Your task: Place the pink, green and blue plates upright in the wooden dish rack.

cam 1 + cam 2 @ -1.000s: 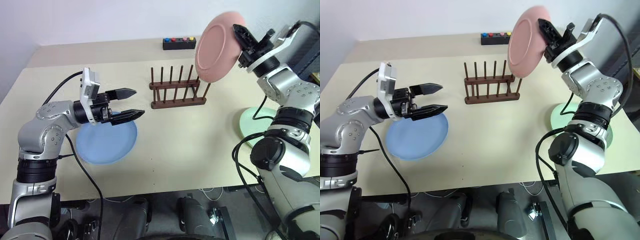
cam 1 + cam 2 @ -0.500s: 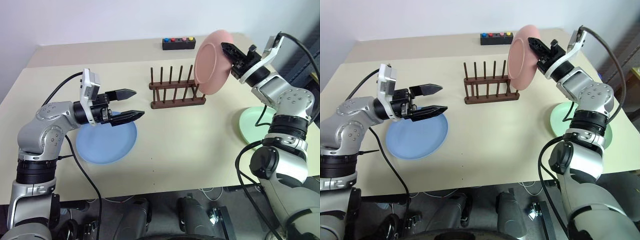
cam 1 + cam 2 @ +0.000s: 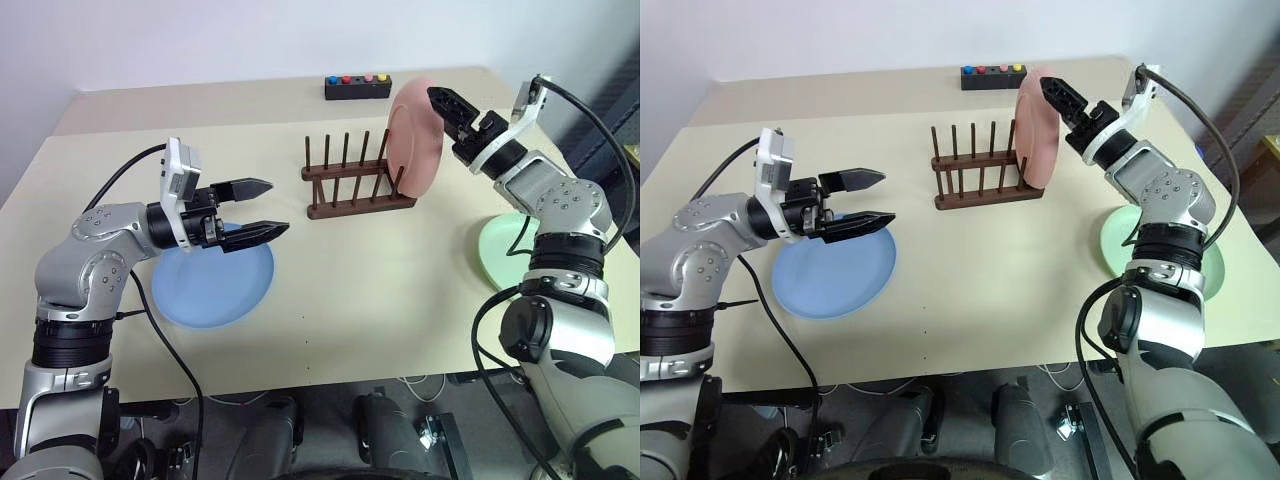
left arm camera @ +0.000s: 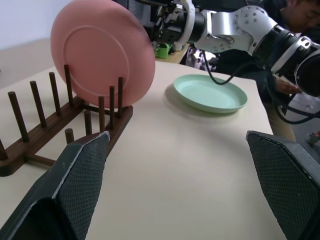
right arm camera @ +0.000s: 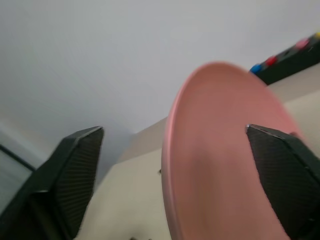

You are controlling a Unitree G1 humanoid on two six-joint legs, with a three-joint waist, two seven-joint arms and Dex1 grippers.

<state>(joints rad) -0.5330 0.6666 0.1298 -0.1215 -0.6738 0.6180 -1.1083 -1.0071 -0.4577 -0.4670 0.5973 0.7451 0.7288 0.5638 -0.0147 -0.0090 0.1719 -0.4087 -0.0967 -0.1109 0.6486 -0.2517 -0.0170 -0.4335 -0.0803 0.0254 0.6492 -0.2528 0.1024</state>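
Note:
The pink plate (image 3: 415, 140) stands upright between the pegs at the right end of the wooden dish rack (image 3: 350, 190), tilted slightly. My right gripper (image 3: 443, 103) is at the plate's top right rim, open, its fingers wide on either side of the rim without gripping it. The blue plate (image 3: 210, 285) lies flat on the table at the left. My left gripper (image 3: 262, 208) hovers open and empty over its far edge, pointing toward the rack. The green plate (image 3: 505, 240) lies flat at the right, partly behind my right arm.
A black box with coloured buttons (image 3: 358, 86) sits at the back edge of the table behind the rack. The rack's pegs left of the pink plate hold nothing. A person (image 4: 300, 12) is beyond the right side of the table.
My right gripper has lowered the pink plate from above the rack into its right end and opened its fingers. The left arm has kept still.

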